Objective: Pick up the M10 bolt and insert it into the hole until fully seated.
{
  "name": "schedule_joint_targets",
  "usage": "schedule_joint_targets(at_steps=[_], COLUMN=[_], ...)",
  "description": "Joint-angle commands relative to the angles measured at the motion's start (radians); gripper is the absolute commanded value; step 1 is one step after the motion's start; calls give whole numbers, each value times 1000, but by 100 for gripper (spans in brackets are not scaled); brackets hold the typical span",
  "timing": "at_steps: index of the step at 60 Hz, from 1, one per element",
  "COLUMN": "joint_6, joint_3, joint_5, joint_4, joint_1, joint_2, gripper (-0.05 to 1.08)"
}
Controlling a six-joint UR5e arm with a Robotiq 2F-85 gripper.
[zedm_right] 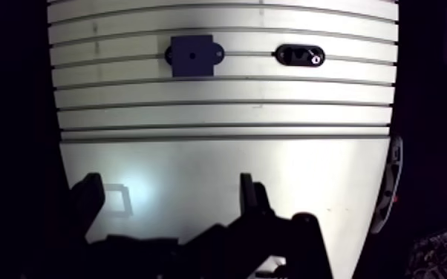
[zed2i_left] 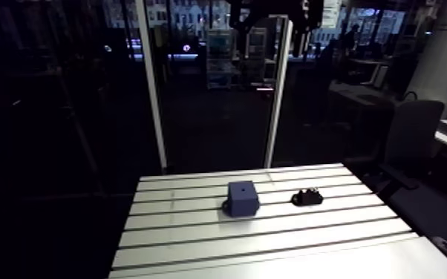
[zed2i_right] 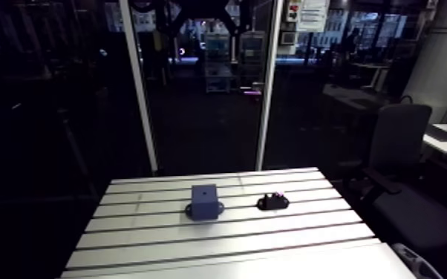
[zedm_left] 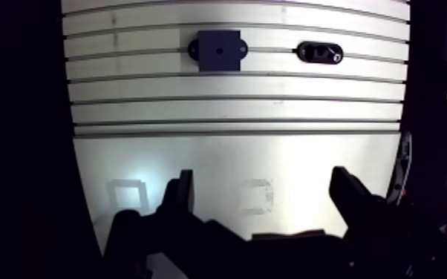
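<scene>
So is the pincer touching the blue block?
Apart. In the wrist view the open pincer hangs over the table, with several slots between it and the blue block.

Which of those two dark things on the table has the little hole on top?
The blue square block, the taller one, with a small hole mid-top. The black piece beside it is low and oblong.

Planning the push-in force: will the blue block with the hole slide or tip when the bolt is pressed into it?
Probably neither. The blue block looks squat and sits flat on the table, so tipping seems unlikely. Dark tabs at both its sides lie along a table slot, suggesting it is fastened down; I cannot see any screws, though.
</scene>
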Motion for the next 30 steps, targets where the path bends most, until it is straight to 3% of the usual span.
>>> schedule_joint_targets(at_steps=[1,30], joint_6=[0,-1], joint_3=[9,9], joint_5=[48,45], joint_4=[-11,-11], joint_1=[49,51], joint_2=[43,45], gripper=[1,1])
